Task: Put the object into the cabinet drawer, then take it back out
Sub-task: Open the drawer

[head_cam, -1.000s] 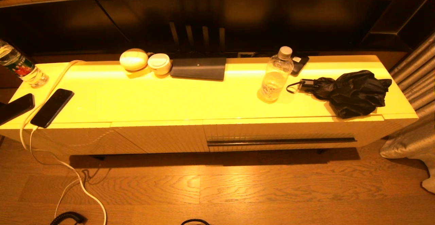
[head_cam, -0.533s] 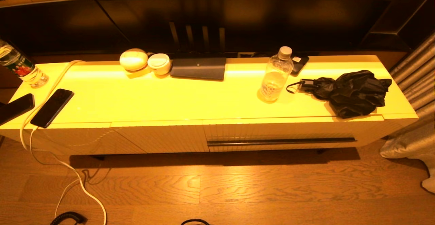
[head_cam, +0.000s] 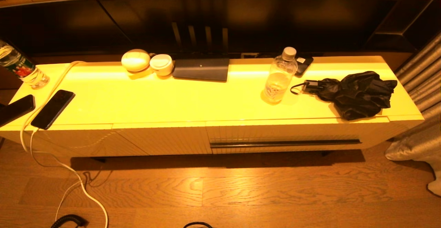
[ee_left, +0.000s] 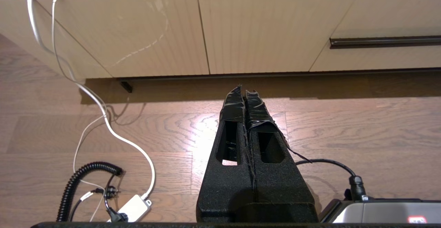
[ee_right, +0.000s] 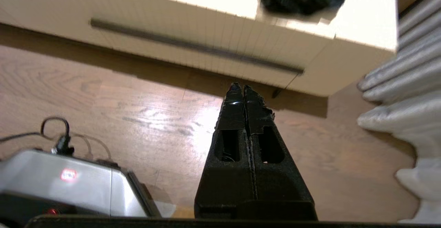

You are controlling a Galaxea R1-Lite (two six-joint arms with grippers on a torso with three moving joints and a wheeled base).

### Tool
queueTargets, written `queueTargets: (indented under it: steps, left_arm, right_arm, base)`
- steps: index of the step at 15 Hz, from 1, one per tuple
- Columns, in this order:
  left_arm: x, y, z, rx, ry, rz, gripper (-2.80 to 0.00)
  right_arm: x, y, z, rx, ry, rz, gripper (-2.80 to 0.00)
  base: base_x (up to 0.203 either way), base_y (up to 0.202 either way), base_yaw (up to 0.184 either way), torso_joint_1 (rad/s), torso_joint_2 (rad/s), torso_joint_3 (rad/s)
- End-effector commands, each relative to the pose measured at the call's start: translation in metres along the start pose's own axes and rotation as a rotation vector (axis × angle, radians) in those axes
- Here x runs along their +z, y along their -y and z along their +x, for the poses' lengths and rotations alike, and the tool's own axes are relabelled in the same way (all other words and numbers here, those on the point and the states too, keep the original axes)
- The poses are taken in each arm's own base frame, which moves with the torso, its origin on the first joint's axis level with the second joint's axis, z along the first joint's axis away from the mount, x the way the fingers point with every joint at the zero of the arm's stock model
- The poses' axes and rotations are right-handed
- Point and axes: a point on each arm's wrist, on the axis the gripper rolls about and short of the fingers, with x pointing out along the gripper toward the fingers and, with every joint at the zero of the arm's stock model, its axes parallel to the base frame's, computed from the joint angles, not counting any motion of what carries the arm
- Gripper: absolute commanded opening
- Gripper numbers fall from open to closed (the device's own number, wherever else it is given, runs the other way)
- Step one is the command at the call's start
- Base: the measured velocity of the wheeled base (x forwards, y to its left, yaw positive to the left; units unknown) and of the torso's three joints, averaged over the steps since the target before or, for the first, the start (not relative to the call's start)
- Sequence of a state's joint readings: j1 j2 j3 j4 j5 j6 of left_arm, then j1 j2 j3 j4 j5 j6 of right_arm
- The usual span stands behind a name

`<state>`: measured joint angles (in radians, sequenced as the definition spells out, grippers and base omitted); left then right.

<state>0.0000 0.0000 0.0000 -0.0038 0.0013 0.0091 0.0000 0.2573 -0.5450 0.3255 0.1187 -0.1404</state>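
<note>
Along the glossy cabinet top (head_cam: 193, 100), running from the left end: a labelled water bottle (head_cam: 20, 70), two dark phones (head_cam: 53, 108) with a white charging cable (head_cam: 69, 173) trailing to the floor, two pale rounded containers (head_cam: 136, 60), a flat dark pad (head_cam: 201, 69), a clear water bottle (head_cam: 279, 76), and a crumpled black folding umbrella (head_cam: 356, 93) at the right end. The cabinet drawer (head_cam: 286, 136) sits below the bottle and umbrella, fully closed, its ribbed front flush with the handle-less panels beside it. It will likely handle as a rigid, moderately heavy sliding part; the sensible hold is the long dark handle slot (head_cam: 285, 143), hooked near its middle so the drawer runs out straight. Which item counts as the object cannot be told; the bottle would be light, smooth and slippery, the umbrella soft and shapeless. The left gripper (ee_left: 244, 95) hangs well above the wooden floor before the left-hand panels, fingers pressed together, empty. The right gripper (ee_right: 243, 89) points toward the drawer's right end from high above the floor, well short of the slot, fingers likewise pressed together and holding nothing.
</note>
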Motion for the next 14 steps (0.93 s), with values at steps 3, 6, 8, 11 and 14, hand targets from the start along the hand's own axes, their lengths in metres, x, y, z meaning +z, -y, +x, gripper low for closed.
queueTargets:
  steps: [3, 6, 8, 11, 14]
  left_arm:
    - [0.000, 0.000, 0.000, 0.000, -0.001, 0.000, -2.80]
    - [0.000, 0.000, 0.000, 0.000, -0.001, 0.000, -2.80]
    - [-0.001, 0.000, 0.000, 0.000, -0.002, 0.000, -2.80]
    - [-0.001, 0.000, 0.000, 0.000, -0.003, 0.000, -2.80]
    - [0.000, 0.000, 0.000, 0.000, -0.001, 0.000, -2.80]
  right_arm:
    - [0.068, 0.017, 0.064, 0.040, -0.160, -0.065, -2.80]
    - [0.089, 0.023, 0.105, 0.101, -0.223, -0.247, -2.80]
    - [0.089, 0.024, 0.131, 0.171, -0.274, -0.395, -2.80]
    - [0.076, 0.008, 0.158, 0.340, -0.332, -0.578, -2.80]
    - [0.052, -0.013, 0.180, 0.492, -0.411, -0.771, -2.80]
  base:
    - [0.000, 0.000, 0.000, 0.000, 0.00, 0.000]
    - [0.000, 0.000, 0.000, 0.000, 0.00, 0.000]
    - [0.000, 0.000, 0.000, 0.000, 0.00, 0.000]
    - [0.000, 0.000, 0.000, 0.000, 0.00, 0.000]
    - [0.000, 0.000, 0.000, 0.000, 0.00, 0.000]
